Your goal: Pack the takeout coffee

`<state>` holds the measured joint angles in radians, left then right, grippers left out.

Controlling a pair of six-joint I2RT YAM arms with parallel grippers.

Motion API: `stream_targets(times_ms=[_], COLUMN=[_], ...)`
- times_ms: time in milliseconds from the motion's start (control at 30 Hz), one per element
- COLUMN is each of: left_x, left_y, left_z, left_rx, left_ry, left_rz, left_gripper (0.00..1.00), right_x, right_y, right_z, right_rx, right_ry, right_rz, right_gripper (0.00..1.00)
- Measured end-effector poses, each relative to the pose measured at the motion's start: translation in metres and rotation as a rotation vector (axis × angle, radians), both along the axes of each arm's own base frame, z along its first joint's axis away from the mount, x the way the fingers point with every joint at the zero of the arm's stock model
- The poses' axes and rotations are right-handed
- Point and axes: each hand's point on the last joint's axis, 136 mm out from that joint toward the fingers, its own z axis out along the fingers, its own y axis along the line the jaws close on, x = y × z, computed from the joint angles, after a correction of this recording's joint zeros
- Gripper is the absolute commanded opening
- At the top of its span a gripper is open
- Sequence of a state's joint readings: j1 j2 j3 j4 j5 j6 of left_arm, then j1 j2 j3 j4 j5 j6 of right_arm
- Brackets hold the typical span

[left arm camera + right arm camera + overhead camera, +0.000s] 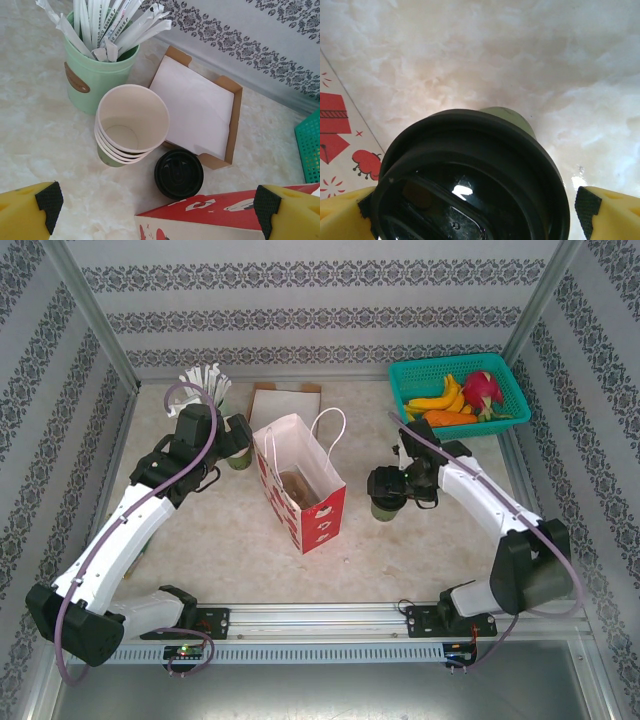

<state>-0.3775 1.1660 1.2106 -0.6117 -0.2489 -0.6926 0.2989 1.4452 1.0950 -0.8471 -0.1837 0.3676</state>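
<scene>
One takeout coffee (470,175) stands upright on the pale marble-patterned table (520,50), just right of the red-and-white paper bag (300,490). It is a small paper cup with an olive-green body and a glossy round black plastic lid with a raised rim. The right gripper (475,212) straddles it, jaws apart; the left gripper (157,202) is spread too, holding nothing.

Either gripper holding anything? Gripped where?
Nothing held. Right gripper stands open astride the takeout coffee at lid height; left gripper open, empty.
</scene>
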Motion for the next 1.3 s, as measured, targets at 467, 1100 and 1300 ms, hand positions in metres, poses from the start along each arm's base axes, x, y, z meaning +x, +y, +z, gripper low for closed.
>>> stream_targets(times_ms=[467,1100,1300], left_x=[-0.004,-0.004,-0.004], left_y=[0.006,0.006,0.006], left_z=[-0.008,-0.011,-0.011], left_rx=[0.028,0.033,0.034], left_ry=[0.011,0.017,0.018], left_rz=[0.015,0.013,0.013], left_gripper=[1.00,1.00,1.00], right_x=[-0.005,-0.006,-0.010], right_y=[0.007,0.004,0.004], right_z=[0.006,-0.010,-0.015], right_rx=[-0.010,-0.143,-0.161], right_ry=[0.126,0.185,0.223], right_rz=[-0.003,0.029,0.038], right_gripper=[0.98,0.98,0.98])
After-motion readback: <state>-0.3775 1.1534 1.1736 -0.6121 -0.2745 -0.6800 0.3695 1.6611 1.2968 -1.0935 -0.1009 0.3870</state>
